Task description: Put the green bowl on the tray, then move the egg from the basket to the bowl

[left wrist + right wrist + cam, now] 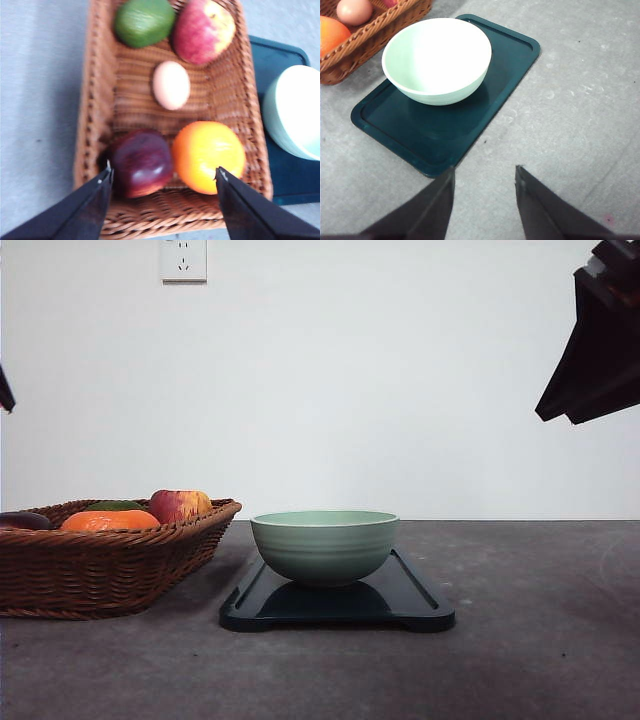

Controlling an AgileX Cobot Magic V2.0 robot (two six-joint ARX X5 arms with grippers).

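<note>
Green bowl point(324, 545) standing on tray point(420, 605), egg point(171, 85) in basket point(100, 100) at bowl's 9 o'clock, left gripper point(162, 175) spread wide above basket, right gripper point(485, 175) open, empty

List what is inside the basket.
The basket holds the egg in the middle, an apple, a green fruit, an orange fruit and a dark purple fruit. Anything beneath them is covered.
</note>
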